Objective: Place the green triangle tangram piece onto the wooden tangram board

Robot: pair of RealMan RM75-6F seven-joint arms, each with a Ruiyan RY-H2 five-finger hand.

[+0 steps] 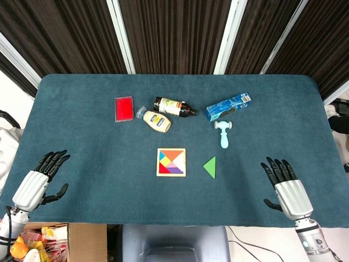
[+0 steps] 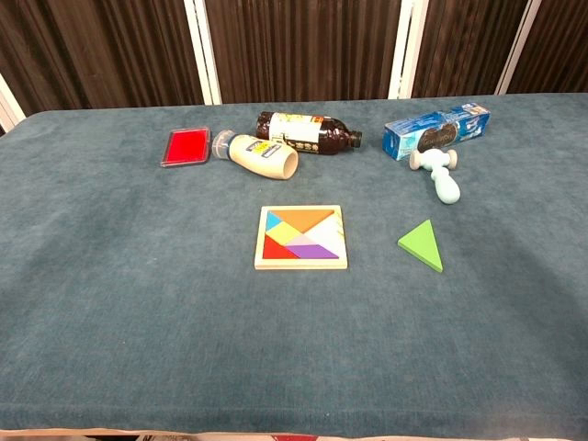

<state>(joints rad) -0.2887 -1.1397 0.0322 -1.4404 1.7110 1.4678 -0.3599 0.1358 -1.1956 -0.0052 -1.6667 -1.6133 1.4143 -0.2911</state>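
Nothing is started yet: my left hand (image 1: 41, 180) and right hand (image 1: 286, 186) hover above the desk (image 1: 82, 136), fingers spread and empty. The green triangle (image 1: 210, 167) lies just right of the tangram board (image 1: 171, 162) (not touching). Next, my right hand reaches in.

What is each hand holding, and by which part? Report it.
Nothing is held. The left hand and right hand both hover open above the table, fingers apart. The green triangle lies untouched beside the tangram board.
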